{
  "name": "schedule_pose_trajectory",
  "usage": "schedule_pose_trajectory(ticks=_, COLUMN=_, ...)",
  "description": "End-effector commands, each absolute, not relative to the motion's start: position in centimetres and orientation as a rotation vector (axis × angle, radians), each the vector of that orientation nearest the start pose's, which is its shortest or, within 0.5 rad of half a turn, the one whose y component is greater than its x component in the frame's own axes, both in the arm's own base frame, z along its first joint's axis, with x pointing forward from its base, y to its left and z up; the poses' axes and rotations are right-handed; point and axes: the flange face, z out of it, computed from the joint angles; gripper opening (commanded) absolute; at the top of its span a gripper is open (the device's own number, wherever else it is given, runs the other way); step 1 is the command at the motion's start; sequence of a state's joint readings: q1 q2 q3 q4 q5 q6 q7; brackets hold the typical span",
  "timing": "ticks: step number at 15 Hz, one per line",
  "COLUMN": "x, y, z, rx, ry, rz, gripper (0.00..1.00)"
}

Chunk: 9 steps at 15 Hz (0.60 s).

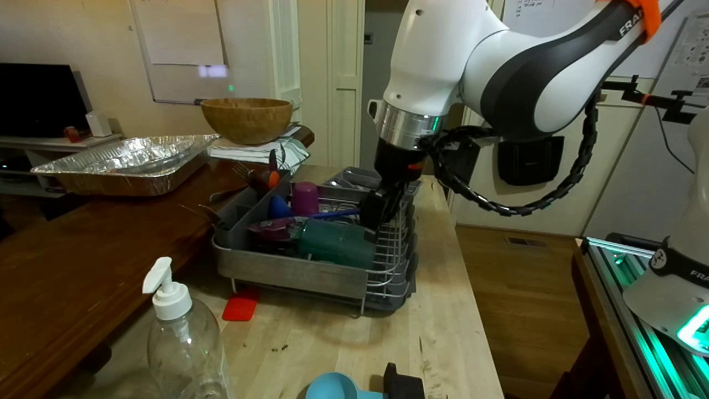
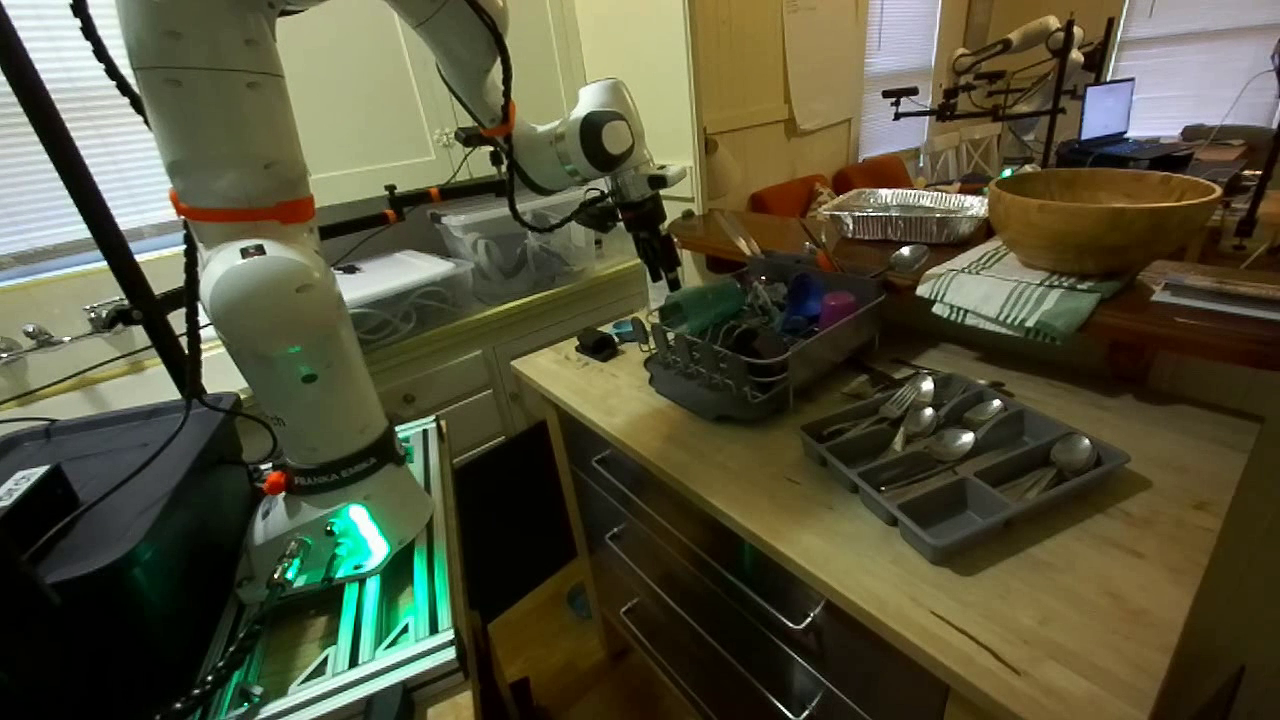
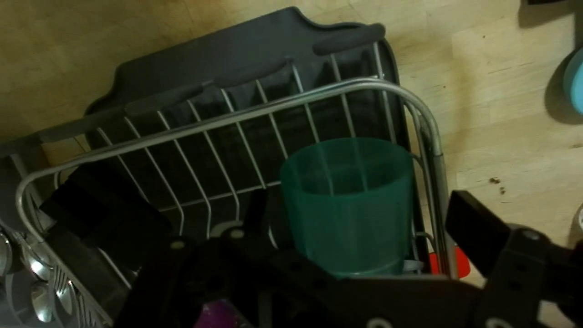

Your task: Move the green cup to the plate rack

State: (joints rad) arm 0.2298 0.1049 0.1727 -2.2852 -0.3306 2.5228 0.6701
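The green cup (image 1: pixel 338 244) lies on its side, tilted, inside the plate rack (image 1: pixel 288 271). It also shows in an exterior view (image 2: pixel 705 305) and in the wrist view (image 3: pixel 350 223), with its mouth towards the rack's wire end (image 3: pixel 268 109). My gripper (image 3: pixel 360 205) is open. In the wrist view its fingers stand on either side of the cup, with gaps to it, the right finger beyond the rack's side rail. The gripper is over the rack's end, close to the cup, in both exterior views (image 1: pixel 374 219) (image 2: pixel 672 282). The cup's base is partly hidden behind the gripper in the wrist view.
A purple cup (image 1: pixel 304 198) and other items crowd the rack beside the green cup. A grey cutlery tray (image 2: pixel 960 530) stands beside the rack. A soap bottle (image 1: pixel 185 349), a blue scoop (image 1: pixel 332 386) and a red piece (image 1: pixel 241 305) are on the table.
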Motion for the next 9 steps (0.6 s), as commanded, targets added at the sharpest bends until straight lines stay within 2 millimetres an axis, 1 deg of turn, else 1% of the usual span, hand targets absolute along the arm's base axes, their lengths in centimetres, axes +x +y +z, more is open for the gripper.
schedule_pose_trajectory(ticks=1, x=48.1, y=21.4, z=33.1, rx=-3.222, ry=0.055, rz=-0.358, gripper=1.0)
schedule_pose_trajectory(ticks=5, x=47.6, y=21.5, z=33.7, rx=-3.21, ry=0.04, rz=-0.369, gripper=1.0)
schedule_pose_trajectory(ticks=9, x=47.0, y=21.3, z=33.5, rx=-3.198, ry=0.056, rz=-0.321, gripper=1.0)
